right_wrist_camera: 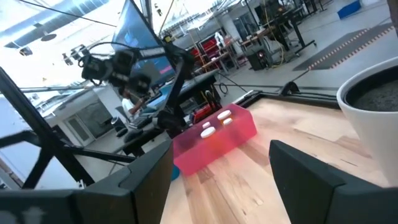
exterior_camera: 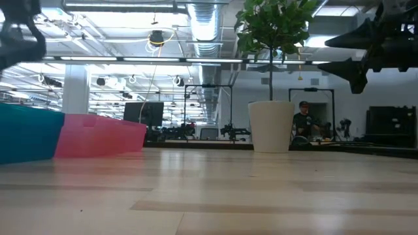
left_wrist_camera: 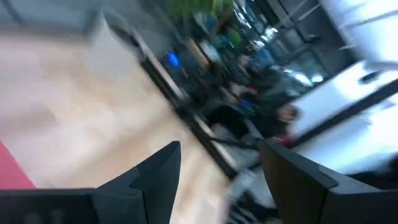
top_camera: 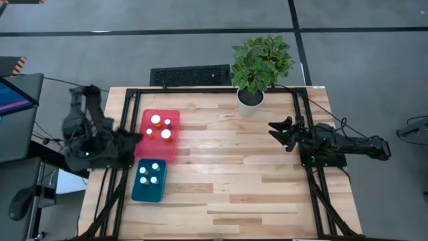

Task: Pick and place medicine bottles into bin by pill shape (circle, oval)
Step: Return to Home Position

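Observation:
Several tiny white-capped medicine bottles stand in a red tray point(top_camera: 172, 120), and several more in a teal tray point(top_camera: 136, 189) nearer the table's front edge, both at the table's left. The red tray also shows in the right wrist view point(right_wrist_camera: 249, 132). My left gripper point(top_camera: 132, 136) is open and empty at the table's left edge beside the red tray; its fingers show apart in the left wrist view point(left_wrist_camera: 219, 163). My right gripper point(top_camera: 275, 130) is open and empty, raised above the table's right part, pointing toward the trays.
A potted plant in a white pot point(top_camera: 251, 102) stands at the table's far edge, close to my right gripper. A black frame point(top_camera: 304, 120) borders the table. Bare wood point(top_camera: 227, 174) lies between the trays and the right arm. A person point(exterior_camera: 302, 121) sits in the room beyond.

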